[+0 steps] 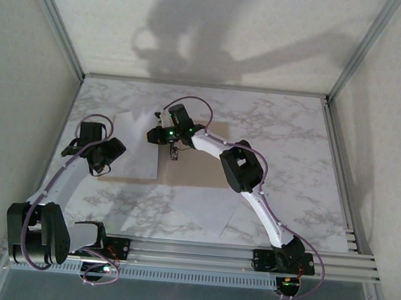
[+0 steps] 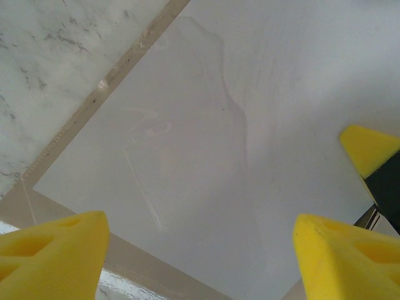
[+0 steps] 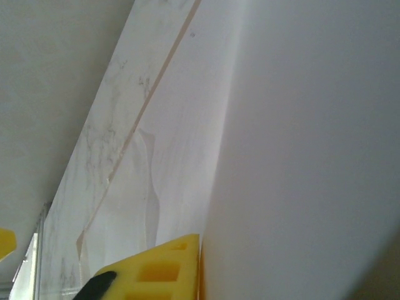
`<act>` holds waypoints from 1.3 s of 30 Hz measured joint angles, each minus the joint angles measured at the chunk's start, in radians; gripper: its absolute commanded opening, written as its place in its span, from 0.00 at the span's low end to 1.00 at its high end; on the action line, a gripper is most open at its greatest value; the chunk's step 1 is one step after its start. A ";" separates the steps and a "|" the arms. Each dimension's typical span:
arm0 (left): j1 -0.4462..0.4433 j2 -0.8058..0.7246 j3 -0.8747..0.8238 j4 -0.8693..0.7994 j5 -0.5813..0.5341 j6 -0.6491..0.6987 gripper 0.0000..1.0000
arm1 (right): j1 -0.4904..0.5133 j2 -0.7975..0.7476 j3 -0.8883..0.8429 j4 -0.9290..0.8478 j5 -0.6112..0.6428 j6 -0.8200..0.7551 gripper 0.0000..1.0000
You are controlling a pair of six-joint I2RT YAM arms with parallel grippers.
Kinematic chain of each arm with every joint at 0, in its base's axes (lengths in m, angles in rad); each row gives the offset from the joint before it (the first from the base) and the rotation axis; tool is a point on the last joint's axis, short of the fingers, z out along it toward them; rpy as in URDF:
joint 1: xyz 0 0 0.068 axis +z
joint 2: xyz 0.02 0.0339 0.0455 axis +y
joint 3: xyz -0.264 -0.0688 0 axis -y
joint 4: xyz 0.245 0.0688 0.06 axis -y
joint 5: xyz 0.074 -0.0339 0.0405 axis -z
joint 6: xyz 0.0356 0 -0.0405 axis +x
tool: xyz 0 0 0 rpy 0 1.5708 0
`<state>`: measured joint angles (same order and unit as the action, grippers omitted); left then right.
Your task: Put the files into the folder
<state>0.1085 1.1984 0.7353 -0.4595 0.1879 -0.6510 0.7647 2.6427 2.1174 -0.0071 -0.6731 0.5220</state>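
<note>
The left pincer (image 2: 197, 240) gapes empty over files (image 2: 219, 156) on the folder (image 1: 205, 173); right pincer (image 1: 174, 150) clamps one of them.

Two arms: white links, black joints.
Noted: purple cables loop along left arm (image 1: 61, 180) and right arm (image 1: 265, 212); green lights glow just behind the right claw (image 1: 154, 136); claw pads (image 2: 53, 250) yellow foam.

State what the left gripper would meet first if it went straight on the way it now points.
Most likely the white paper sheet directly below the open left gripper. Nothing lies between them, though the gap is hard to judge.
</note>
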 measured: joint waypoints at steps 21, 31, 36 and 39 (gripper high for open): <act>0.000 0.000 -0.011 0.008 0.000 0.000 0.78 | -0.061 -0.052 -0.068 -0.014 -0.057 -0.077 0.06; 0.000 0.000 -0.011 0.014 0.003 0.000 0.78 | -0.037 -0.054 -0.130 0.079 -0.053 -0.011 0.06; 0.000 0.000 -0.012 0.014 0.003 0.000 0.78 | -0.025 -0.054 -0.144 0.115 -0.046 0.018 0.06; 0.000 0.000 -0.012 0.014 0.003 0.000 0.78 | -0.024 -0.054 -0.148 0.126 -0.031 0.034 0.06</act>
<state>0.1089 1.1980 0.7231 -0.4458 0.1909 -0.6510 0.7403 2.5889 1.9690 0.1192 -0.7036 0.5564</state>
